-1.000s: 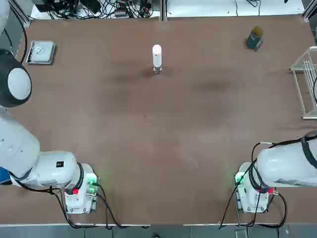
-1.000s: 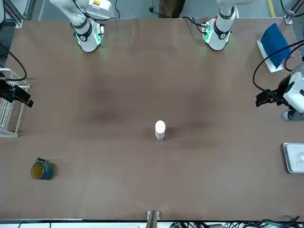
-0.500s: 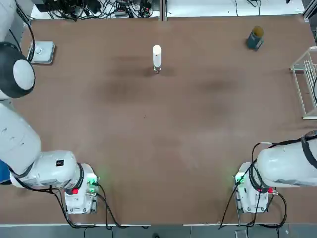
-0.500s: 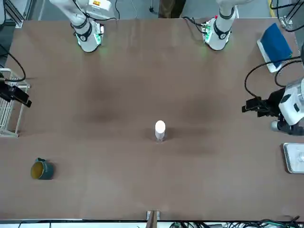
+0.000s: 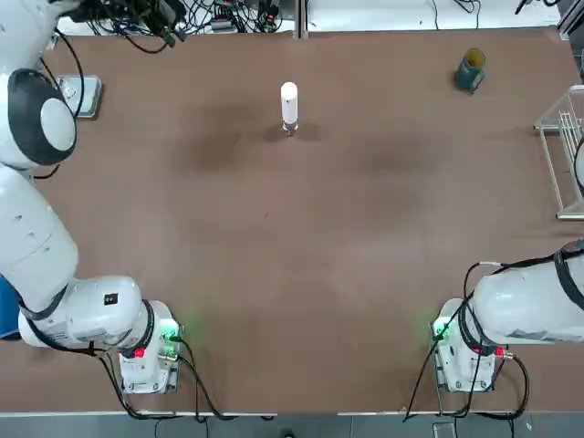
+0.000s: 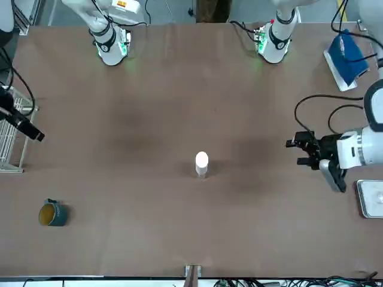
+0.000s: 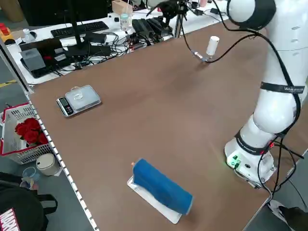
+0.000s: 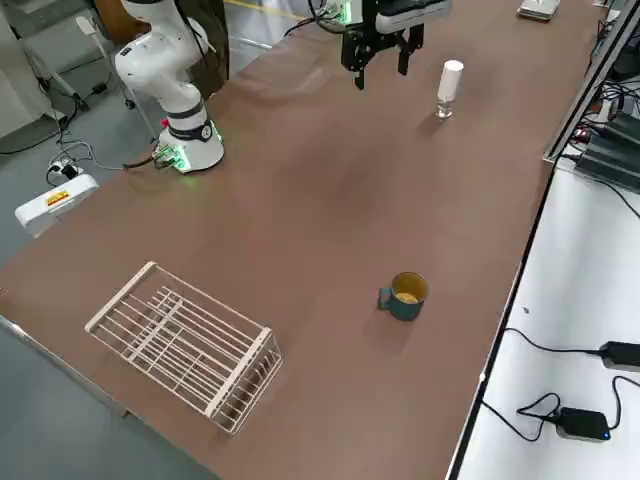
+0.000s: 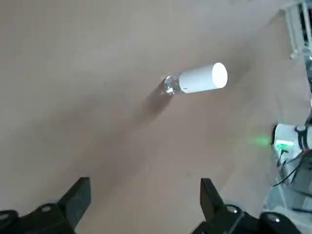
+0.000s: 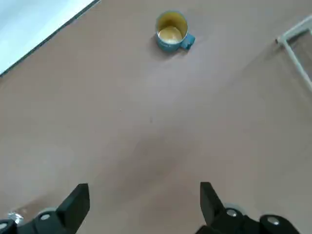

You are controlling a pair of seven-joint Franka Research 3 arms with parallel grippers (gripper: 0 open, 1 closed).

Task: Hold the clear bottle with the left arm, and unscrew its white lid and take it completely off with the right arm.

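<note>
The clear bottle [image 5: 289,129] stands upright at the table's far middle, with the white lid [image 5: 288,99] on top of it. The front view shows the bottle [image 6: 201,172] and lid [image 6: 201,159] untouched. My left gripper [image 6: 297,152] hovers open well to the bottle's left, pointing toward it. Its wrist view has the lid [image 9: 202,78] and bottle [image 9: 170,84] far beyond the spread fingers [image 9: 78,200]. My right gripper [image 10: 144,200] is open and high over the table's right side, with nothing between its fingers.
A teal mug [image 5: 470,70] sits at the far right corner, and a white wire rack [image 5: 566,151] at the right edge. A small scale [image 6: 372,198] lies at the far left. A blue roll [image 7: 161,185] lies near the left arm's base.
The left arm has swung its gripper in from the table's left edge toward the bottle. The right gripper has shifted slightly. The bottle has not moved.
</note>
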